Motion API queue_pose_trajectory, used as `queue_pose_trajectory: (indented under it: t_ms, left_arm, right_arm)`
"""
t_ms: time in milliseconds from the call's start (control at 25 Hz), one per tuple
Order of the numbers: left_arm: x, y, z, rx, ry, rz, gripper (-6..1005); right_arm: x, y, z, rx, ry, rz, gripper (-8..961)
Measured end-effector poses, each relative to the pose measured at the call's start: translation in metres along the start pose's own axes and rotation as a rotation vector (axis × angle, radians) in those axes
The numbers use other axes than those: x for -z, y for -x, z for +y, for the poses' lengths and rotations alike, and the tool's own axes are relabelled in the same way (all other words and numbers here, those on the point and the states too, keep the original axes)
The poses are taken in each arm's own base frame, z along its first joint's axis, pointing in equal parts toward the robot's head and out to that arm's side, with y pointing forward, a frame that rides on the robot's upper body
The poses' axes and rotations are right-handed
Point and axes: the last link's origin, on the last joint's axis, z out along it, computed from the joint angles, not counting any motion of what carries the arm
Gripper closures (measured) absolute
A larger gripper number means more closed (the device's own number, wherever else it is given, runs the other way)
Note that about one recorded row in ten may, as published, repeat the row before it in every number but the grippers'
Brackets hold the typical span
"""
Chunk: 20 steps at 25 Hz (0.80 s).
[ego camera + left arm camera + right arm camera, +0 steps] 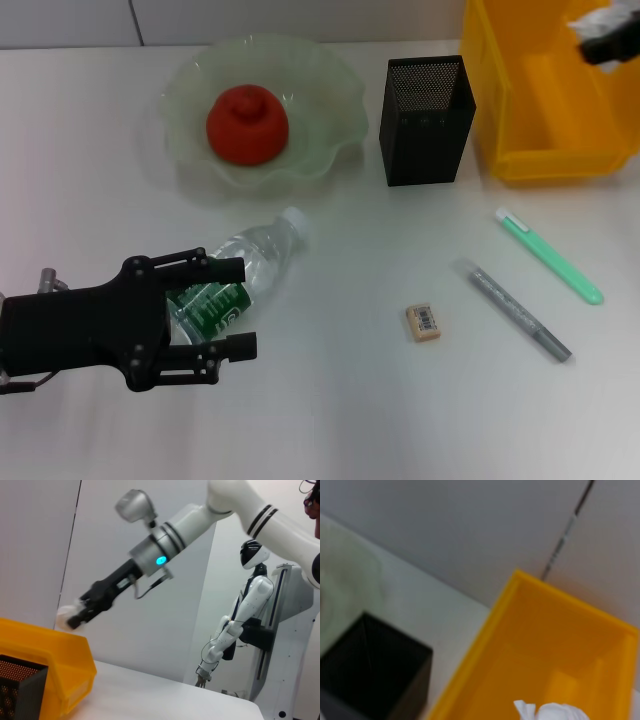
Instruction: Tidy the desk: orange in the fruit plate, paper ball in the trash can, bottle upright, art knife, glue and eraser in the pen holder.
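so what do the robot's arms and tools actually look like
The left tool is matte black: a boxy body with thin linkage-bar fingers. The right arm is glossy white with black bands, a grey wrist section with a glowing cyan light, a thin looping cable, and a black right tool.

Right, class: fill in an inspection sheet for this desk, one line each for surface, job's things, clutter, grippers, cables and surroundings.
Surface: white desk.
Job's things: red-orange orange in ruffled pale green glass fruit plate; clear green-labelled bottle lying flat; beige eraser, green-white pen-shaped tool and grey pen-shaped tool on the desk; black mesh pen holder; yellow trash can.
Clutter: nothing seen.
Grippers: left gripper open around the bottle; right gripper opening to release the white paper ball into the trash can.
Cables: thin cable under the right arm.
Surroundings: grey wall, another white robot.
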Motion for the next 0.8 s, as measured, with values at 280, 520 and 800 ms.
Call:
queue_pose_trajectory:
  t_ms: [280,520,800]
  left_arm:
    - [0.0,-0.001,0.0,0.002,-0.002,0.005,201]
    - [0.001,-0.006,-0.005,0.009,-0.011,0.011,200]
    - [0.006,-0.041,-0.036,0.181,-0.099,-0.055,201]
  right_arm:
    - [-0.024,0.004,-0.001,-0.004,0.007,-0.028,276]
    - [-0.015,-0.002,-0.001,-0.026,0.063,-0.121,177]
    - [0.028,-0.062,0.015,-0.084,0.477,-0.379,157]
